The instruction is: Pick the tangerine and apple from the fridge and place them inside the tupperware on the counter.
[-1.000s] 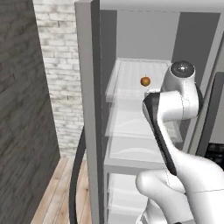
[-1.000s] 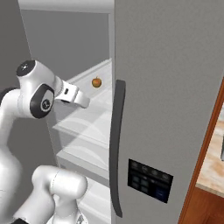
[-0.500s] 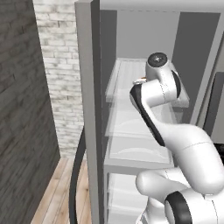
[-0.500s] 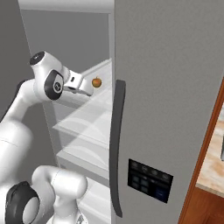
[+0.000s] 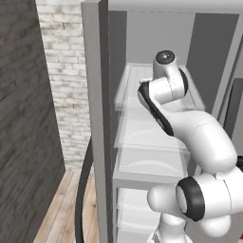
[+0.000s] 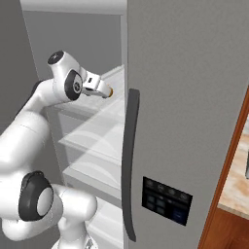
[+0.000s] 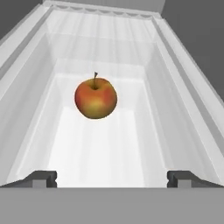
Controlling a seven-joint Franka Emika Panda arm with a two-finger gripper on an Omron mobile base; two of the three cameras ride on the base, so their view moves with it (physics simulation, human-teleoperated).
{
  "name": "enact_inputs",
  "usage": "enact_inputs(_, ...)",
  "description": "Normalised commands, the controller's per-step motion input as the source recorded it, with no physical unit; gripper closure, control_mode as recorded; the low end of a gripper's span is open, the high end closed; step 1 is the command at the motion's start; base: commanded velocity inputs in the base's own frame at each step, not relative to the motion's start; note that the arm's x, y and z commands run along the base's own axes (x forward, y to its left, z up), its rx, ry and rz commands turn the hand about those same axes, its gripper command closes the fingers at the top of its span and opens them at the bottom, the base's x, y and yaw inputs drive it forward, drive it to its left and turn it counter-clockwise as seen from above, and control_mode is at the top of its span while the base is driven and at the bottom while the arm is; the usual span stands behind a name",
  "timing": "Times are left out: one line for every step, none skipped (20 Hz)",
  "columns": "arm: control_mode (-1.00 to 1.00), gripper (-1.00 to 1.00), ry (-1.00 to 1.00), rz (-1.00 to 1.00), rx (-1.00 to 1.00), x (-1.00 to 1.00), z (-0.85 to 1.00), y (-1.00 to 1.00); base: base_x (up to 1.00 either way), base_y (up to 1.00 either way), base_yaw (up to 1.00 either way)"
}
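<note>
Fridge [image 6: 194,97]: smooth matt grey shell, white translucent plastic shelves [image 7: 109,144]. Apple [image 7: 96,98]: smooth, faintly glossy red-yellow skin. Beside the fridge, rough pale brick wall [image 5: 64,85].

The gripper [image 7: 112,177] sits with its 2 fingertips [image 7: 41,177] spread wide at the mouth of a white translucent shelf [image 7: 109,144] inside the fridge [image 6: 194,97]. Between the tips and the apple [image 7: 96,98] the shelf floor lies bare, so the straight line ahead is free. The shelf's raised side walls [image 7: 26,100] hem the channel on both sides, and its back rim closes it off behind the apple. In the right base view the closed grey door and its dark handle [image 6: 129,165] stand just beside the gripper [image 6: 104,91], limiting room that way. The open door [image 5: 95,118] bounds the other side.
</note>
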Motion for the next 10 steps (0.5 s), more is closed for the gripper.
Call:
enact_inputs(-1.00,-1.00,0.00,0.03,0.01,0.49,0.00,0.00,0.00,0.00,0.00)
enact_inputs(-1.00,-1.00,0.00,0.03,0.02,0.48,0.00,0.00,0.00,0.00,0.00)
enact_inputs(-1.00,-1.00,0.04,0.01,0.04,0.46,-0.02,0.00,0.00,0.00,0.00)
enact_inputs(-1.00,-1.00,0.04,0.00,0.03,0.42,-0.02,0.00,0.00,0.00,0.00)
enact_inputs(-1.00,-1.00,0.06,0.00,0.01,0.39,-0.04,0.00,0.00,0.00,0.00)
enact_inputs(-1.00,-1.00,0.09,0.00,0.00,0.39,-0.04,0.00,0.00,0.00,0.00)
enact_inputs(-1.00,-1.00,0.14,0.00,0.00,0.42,-0.03,0.00,0.00,0.00,0.00)
enact_inputs(-1.00,-1.00,0.21,0.00,0.00,0.43,-0.01,0.00,0.00,0.00,0.00)
enact_inputs(-1.00,-1.00,0.21,0.00,0.01,0.40,-0.03,0.00,0.00,0.00,0.00)
enact_inputs(-1.00,-1.00,0.24,0.00,0.00,0.43,-0.03,0.00,0.00,0.00,0.00)
